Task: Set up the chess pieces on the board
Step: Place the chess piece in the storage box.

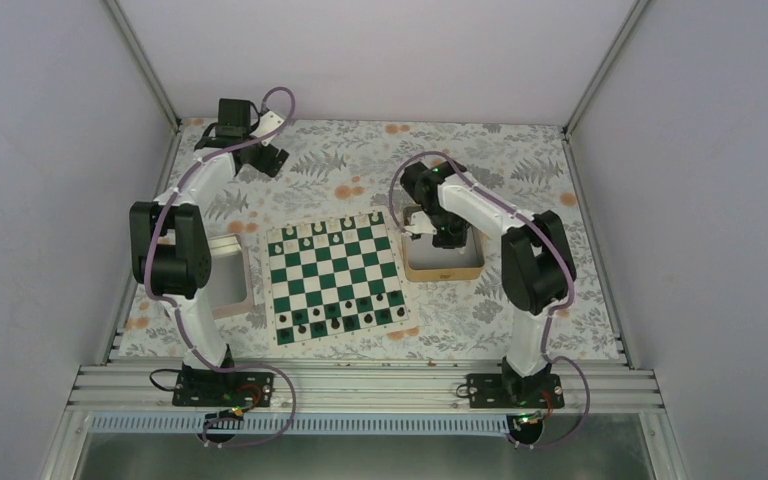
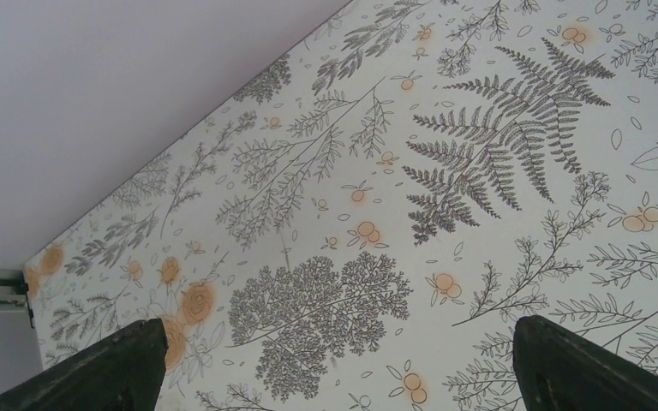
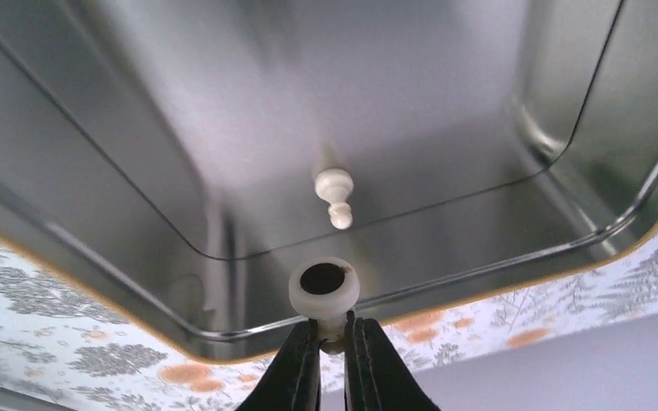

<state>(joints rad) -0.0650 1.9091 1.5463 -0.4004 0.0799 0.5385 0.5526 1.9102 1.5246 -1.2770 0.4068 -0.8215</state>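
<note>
The green and white board (image 1: pixel 335 278) lies in the middle of the table. White chess pieces (image 1: pixel 332 226) stand along its far row, dark pieces along the near rows. My right gripper (image 3: pixel 332 339) is shut on a white chess piece (image 3: pixel 324 289), held over the tan tin (image 1: pixel 444 266) with its round base facing the camera. Another white piece (image 3: pixel 334 195) lies on the tin's metal floor. In the top view the right gripper (image 1: pixel 426 226) is over the middle of the tin. My left gripper (image 2: pixel 334 368) is open and empty over the patterned cloth; in the top view it (image 1: pixel 270 158) is at the far left.
A grey square tray (image 1: pixel 228 283) lies left of the board, partly under the left arm. The tin's rim (image 3: pixel 514 265) curves just ahead of the right fingers. White walls close the table on three sides. Flowered cloth (image 2: pixel 445 197) covers the table.
</note>
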